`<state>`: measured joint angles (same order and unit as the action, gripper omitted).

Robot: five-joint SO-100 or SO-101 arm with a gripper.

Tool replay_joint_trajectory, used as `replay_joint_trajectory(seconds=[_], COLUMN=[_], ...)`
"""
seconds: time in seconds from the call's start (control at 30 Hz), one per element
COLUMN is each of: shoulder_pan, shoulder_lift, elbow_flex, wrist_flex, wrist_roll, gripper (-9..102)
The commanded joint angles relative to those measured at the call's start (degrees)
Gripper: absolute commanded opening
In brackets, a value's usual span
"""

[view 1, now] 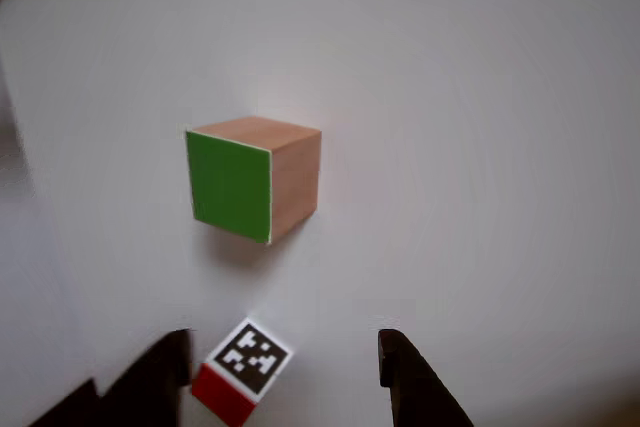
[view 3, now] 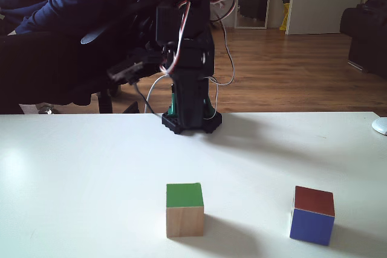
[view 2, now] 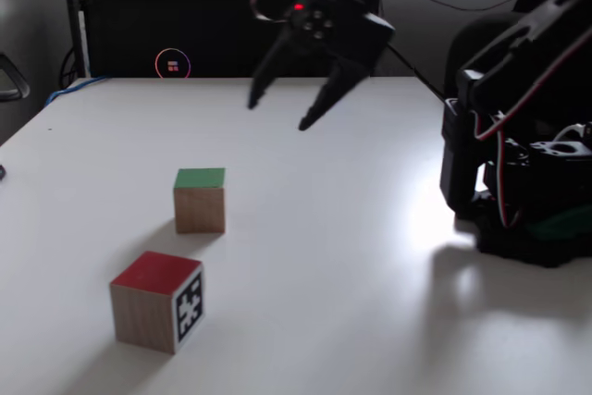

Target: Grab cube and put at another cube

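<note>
In a fixed view, the small cube with a red top, wooden side and a black-and-white square marker face sits nearest the camera on the white table. Just beyond it, apart from it, stands the light-brown wooden cube with a bright green top, resting upright on the table. Farther back and to the right, the black two-finger gripper hangs in the air above the table with its fingers spread wide and nothing between them. The arm's dark base stands at the right edge.

In the other view, the marker cube lies between the dark fingertips, and the wooden cube lies beyond.

In another fixed view, the wooden cube sits left of the red-topped cube, whose near face looks blue, well apart.
</note>
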<state>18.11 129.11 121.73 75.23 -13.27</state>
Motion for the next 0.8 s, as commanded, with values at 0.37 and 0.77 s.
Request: replay_joint_trajectory(seconds=[0.37,0.77], shoulder_pan=[3.52,-1.23], shoulder_lift=[-31.46,-43.42], elbow_flex=[-23.38,-30.59], wrist_flex=[-1.67,-2.46], wrist_roll=[-3.16,0.44], gripper=[42,43])
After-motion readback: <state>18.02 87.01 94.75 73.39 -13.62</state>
